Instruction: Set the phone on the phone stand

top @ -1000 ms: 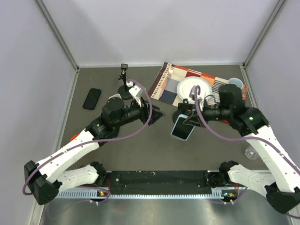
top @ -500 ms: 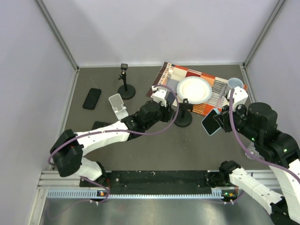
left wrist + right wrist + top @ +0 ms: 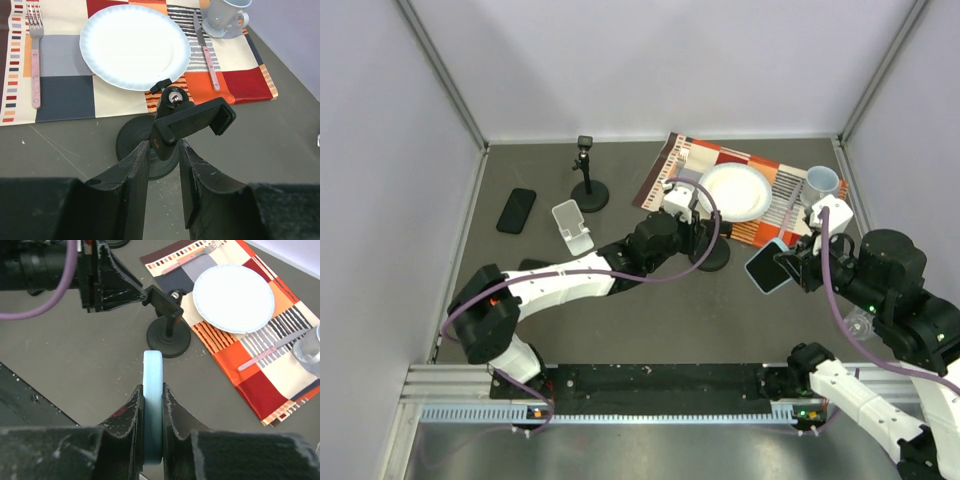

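Observation:
The white phone stand (image 3: 570, 225) stands at the left middle of the table, apart from both grippers. My right gripper (image 3: 786, 268) (image 3: 152, 390) is shut on a light blue phone (image 3: 766, 270) (image 3: 153, 371), held on edge above the table, right of a black pole stand (image 3: 710, 257) (image 3: 168, 337). My left gripper (image 3: 698, 236) (image 3: 161, 147) is at that black stand, its fingertips closing on the end of the stand's clamp (image 3: 195, 120). The white stand is out of both wrist views.
A striped placemat (image 3: 775, 190) at the back right carries a white plate (image 3: 733, 190), cutlery and a mug (image 3: 823, 181). A second black pole stand (image 3: 588, 192) and a black phone (image 3: 516, 210) are at the back left. A clear glass (image 3: 855, 325) stands at the right.
My left gripper has moved right, away from the white stand, to the black pole stand's clamp. My right gripper has carried the blue phone to the right.

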